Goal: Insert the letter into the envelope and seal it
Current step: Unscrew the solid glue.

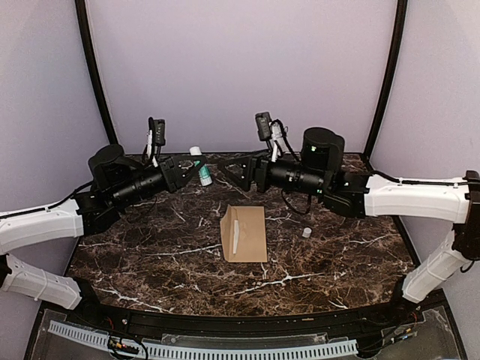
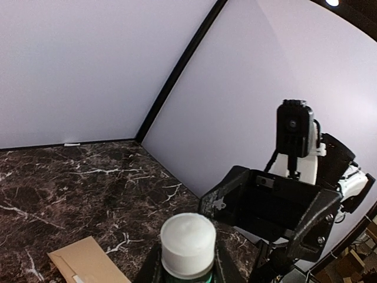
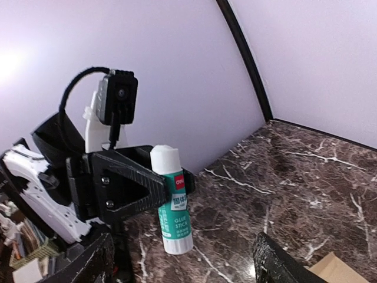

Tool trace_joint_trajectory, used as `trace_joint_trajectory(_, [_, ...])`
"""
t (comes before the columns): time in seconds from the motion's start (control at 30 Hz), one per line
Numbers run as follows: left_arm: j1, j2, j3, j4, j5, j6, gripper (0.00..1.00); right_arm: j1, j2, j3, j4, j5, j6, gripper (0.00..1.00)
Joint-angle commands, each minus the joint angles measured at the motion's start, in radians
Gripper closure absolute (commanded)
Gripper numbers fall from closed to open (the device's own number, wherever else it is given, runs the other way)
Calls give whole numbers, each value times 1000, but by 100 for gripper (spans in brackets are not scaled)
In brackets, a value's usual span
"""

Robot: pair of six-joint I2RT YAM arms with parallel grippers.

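Two pincers face each other above the far half of your table (image 1: 150, 262), and neither one is touching the envelope.

On your left, the left pincer (image 1: 196, 171) is clamped on a glue stick (image 1: 204, 178). Its fingers grip the green-labelled body about halfway up. The stick is held close to upright with its white end uppermost, near the far edge and left of centre. Its foot is well clear of the table.

Just to the right of it, the right pincer (image 1: 227, 174) points at the stick. Its jaws are spread wide and hold nothing; the right wrist view shows its two fingers well apart at the bottom corners.

The envelope (image 1: 244, 233) lies flat around the middle of the table, nearer to you than both pincers and apart from them. Its long axis runs from the near edge to the far edge, only slightly skewed. A folded band runs along the long side that faces the table's left edge, with a pale strip (image 1: 235, 237) along that fold. The plain tan panel faces the right edge.

Further right, a small white cap-like piece (image 1: 307, 233) sits by itself between the envelope and the table's right edge.
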Motion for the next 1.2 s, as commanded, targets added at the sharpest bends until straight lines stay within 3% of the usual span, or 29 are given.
trace_joint_trajectory(0.0, [6,9,47,-142,-173,-2,100,80,85,115,-236,225,-142,26])
trace_joint_trajectory(0.53, [6,43,38,-109,-175,-58,100,182,308,369,-396,352,-191,55])
trace_joint_trajectory(0.8, [6,28,28,-110,-194,-53,100,180,326,396,-478,443,-170,57])
trace_joint_trajectory(1.17, [6,-5,13,-103,-195,-7,100,169,285,349,-481,487,-157,48])
